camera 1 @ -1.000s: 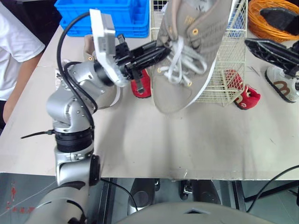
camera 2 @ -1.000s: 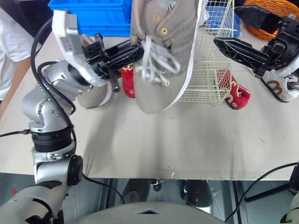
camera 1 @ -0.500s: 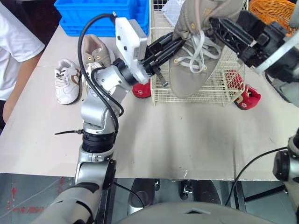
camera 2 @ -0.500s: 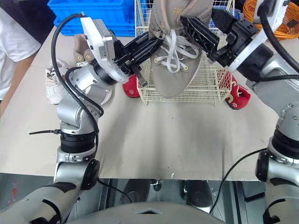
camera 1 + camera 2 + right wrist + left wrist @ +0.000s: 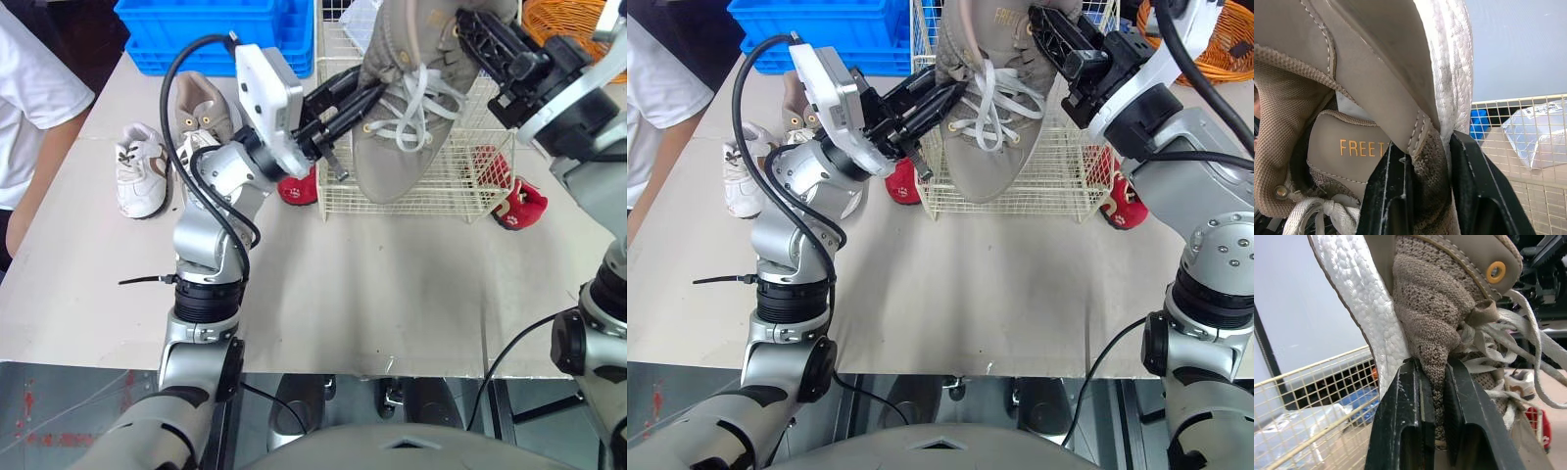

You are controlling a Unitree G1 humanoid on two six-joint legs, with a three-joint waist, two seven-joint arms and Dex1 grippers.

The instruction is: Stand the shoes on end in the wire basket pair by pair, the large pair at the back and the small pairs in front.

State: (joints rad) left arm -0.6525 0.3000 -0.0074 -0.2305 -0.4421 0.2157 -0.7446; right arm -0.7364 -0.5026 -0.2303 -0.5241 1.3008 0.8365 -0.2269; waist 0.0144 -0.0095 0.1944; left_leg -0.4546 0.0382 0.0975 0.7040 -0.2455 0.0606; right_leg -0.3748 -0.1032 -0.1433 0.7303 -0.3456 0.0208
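Observation:
A large taupe lace-up shoe (image 5: 402,117) hangs toe down over the wire basket (image 5: 460,186), its toe not yet inside the basket. My left gripper (image 5: 345,93) reaches in from the left and is shut on the shoe's knit collar (image 5: 1437,347). My right gripper (image 5: 472,31) comes from the upper right and is shut on the shoe's side wall by the heel (image 5: 1425,147). The matching taupe shoe (image 5: 201,103) lies on the table behind my left arm.
A small white shoe (image 5: 135,168) lies at the left. Red small shoes sit left (image 5: 297,186) and right (image 5: 519,201) of the basket. A blue crate (image 5: 216,34) stands at the back, an orange wicker basket (image 5: 573,24) back right. A person's white sleeve (image 5: 29,98) is at far left.
The shoe went from near the camera to over the basket. My right gripper came in from the right and closed on the shoe's heel side. My left gripper kept its hold.

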